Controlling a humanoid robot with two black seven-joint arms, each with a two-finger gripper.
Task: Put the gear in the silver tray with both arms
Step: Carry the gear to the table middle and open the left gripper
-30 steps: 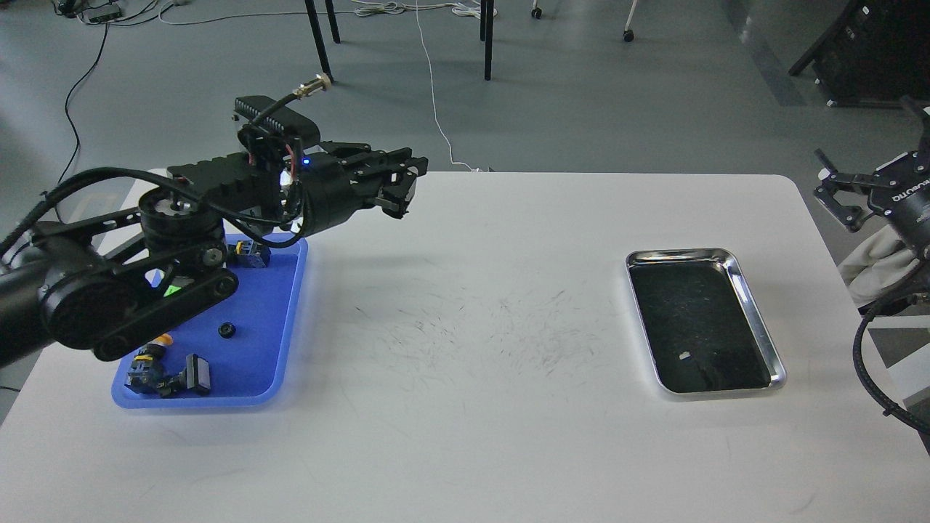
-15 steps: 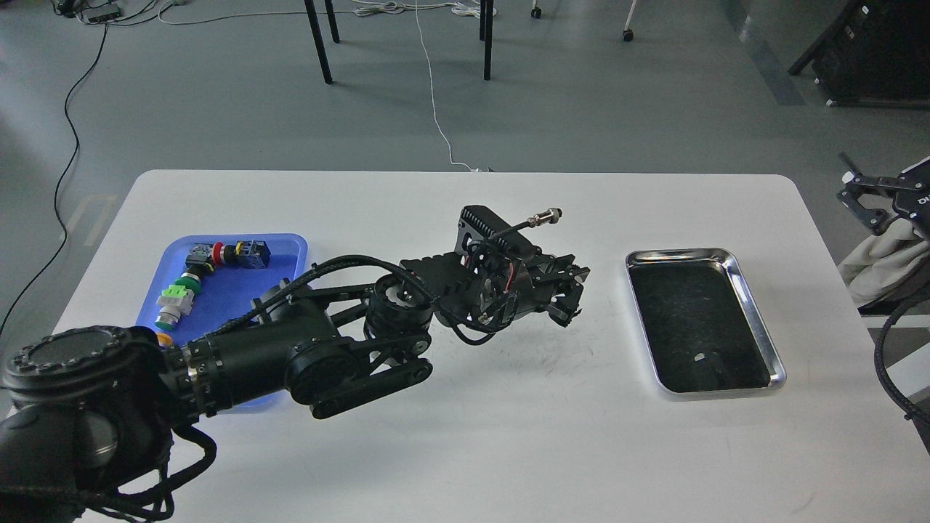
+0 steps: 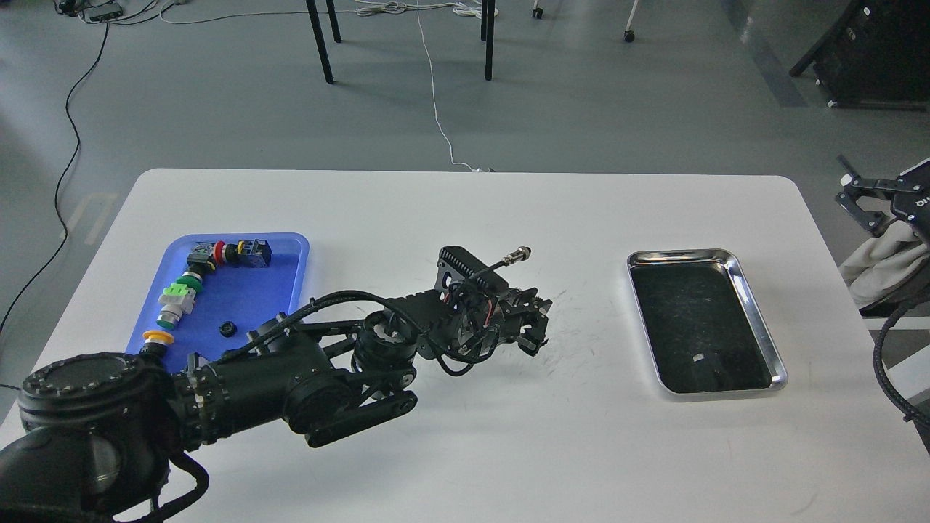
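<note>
The gear (image 3: 227, 329) is a small black ring lying on the floor of the blue tray (image 3: 287, 280) at the left. The silver tray (image 3: 758, 319) stands at the right of the table, with a small white speck on its dark floor. My left arm reaches across the table's middle. Its gripper (image 3: 536, 328) hovers low between the two trays, fingers nearly closed and empty. My right gripper (image 3: 857, 192) is at the right edge of the view, beyond the table's edge, open and empty.
The blue tray also holds several push-button switches (image 3: 182, 294) along its left side. The white table (image 3: 465, 450) has scuff marks in its middle. Chair legs and cables lie on the floor behind. A white cloth (image 3: 883, 265) hangs at the right.
My left arm swung from above the blue tray to the table's middle, then drew back a little left and lower. My right gripper moved right, toward the edge of view. The gear stayed put.
</note>
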